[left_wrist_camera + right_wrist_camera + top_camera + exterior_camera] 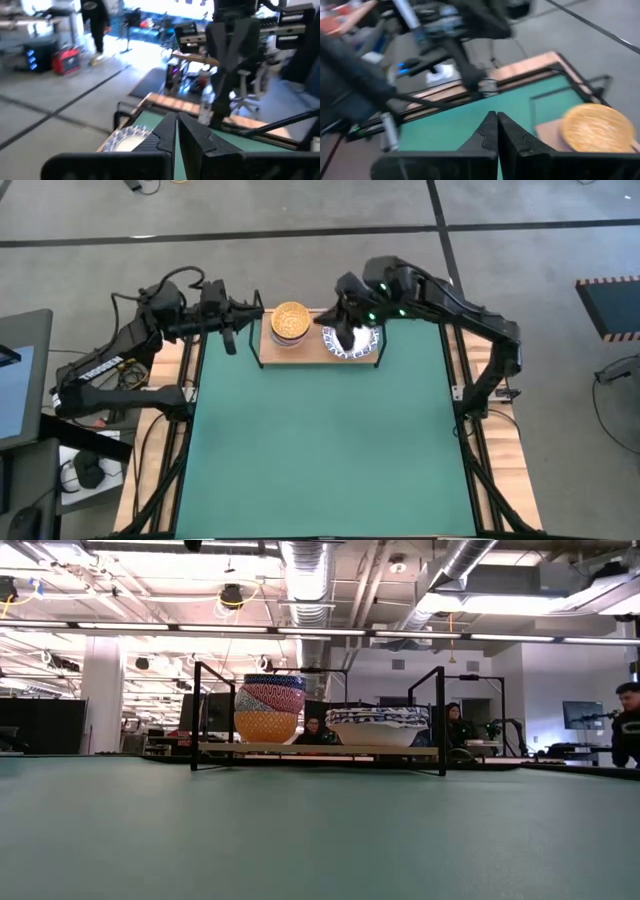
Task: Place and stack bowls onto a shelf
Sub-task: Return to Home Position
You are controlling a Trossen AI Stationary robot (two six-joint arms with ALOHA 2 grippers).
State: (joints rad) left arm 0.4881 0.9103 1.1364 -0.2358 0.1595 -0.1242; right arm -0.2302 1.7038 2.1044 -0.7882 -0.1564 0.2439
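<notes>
1. Green mat (320, 440) covers the table, with ceiling pipes and strip lights beyond.
2. Left gripper (176, 116), its dark fingers pressed together on nothing, hangs just beside the light-wood, black-wire-framed shelf (313, 352).
3. Right gripper (496, 116), likewise closed and empty, hovers over the nested white blue-rimmed bowls (366, 346).
4. These sit on the shelf beside a pile of smaller coloured bowls (268, 708), which shows golden-yellow from above.

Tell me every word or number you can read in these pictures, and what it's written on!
No word or number here is clear enough to read.
White lettering on the left arm: too small to read.
The small bowls and the white bowls on the shelf: only patterns, no words.
</notes>
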